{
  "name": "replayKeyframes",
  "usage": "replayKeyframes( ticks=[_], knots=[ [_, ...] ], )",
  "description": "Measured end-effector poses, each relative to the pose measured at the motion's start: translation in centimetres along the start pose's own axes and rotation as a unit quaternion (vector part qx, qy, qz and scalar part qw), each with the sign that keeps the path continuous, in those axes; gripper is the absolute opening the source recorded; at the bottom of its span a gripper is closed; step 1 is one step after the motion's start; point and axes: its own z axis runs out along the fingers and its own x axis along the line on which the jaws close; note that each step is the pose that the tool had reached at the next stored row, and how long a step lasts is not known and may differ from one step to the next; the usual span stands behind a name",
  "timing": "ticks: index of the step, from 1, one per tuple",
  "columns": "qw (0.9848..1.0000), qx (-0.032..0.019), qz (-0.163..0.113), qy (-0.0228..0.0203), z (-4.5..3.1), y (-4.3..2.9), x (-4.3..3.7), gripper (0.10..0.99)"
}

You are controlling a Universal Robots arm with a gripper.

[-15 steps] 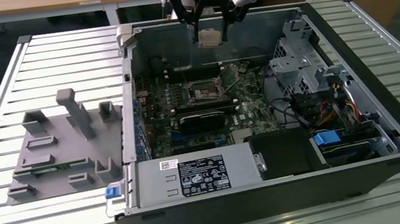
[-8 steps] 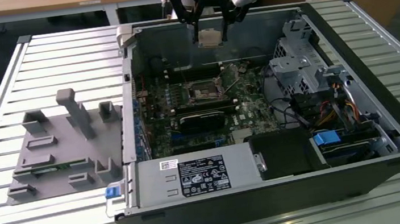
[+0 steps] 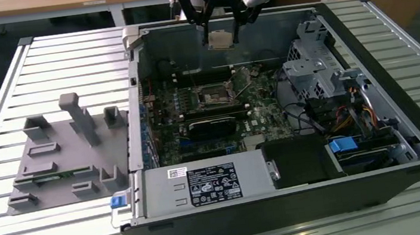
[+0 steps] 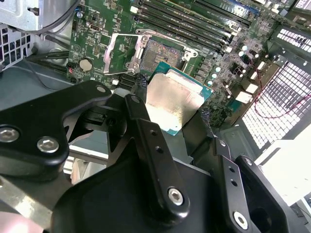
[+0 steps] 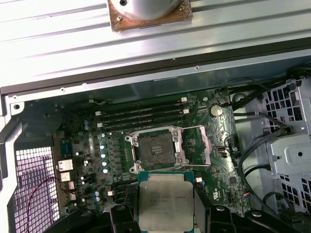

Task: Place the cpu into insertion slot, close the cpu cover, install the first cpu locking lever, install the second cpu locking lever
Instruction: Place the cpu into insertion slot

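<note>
My gripper (image 3: 220, 32) hangs above the far side of the open computer case, shut on the cpu (image 3: 221, 40), a small square chip with a pale silver top. In both wrist views the cpu (image 4: 172, 104) (image 5: 164, 196) sits between the black fingers (image 4: 146, 131), held by two opposite edges in the air. The insertion slot (image 3: 214, 96) (image 4: 163, 52) (image 5: 154, 148) lies bare on the green motherboard, below and apart from the chip. The cpu cover (image 4: 119, 53) (image 5: 197, 145), a silvery frame plate, is swung open beside the slot.
A long black card (image 3: 211, 123) lies just nearer than the slot, and memory slots (image 5: 141, 116) run along its far side. A grey drive cage (image 3: 317, 74) with cables is on the exterior view's right, a white-labelled grey box (image 3: 202, 184) in front, and a grey fixture (image 3: 63, 159) on the slatted table.
</note>
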Motion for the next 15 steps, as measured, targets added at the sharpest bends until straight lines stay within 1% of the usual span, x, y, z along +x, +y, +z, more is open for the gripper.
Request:
replayKeyframes(
  ticks=[15],
  knots=[
    [1.0000,-0.0002,0.010,-0.0009,0.00,0.00,0.00,0.541]
  ],
)
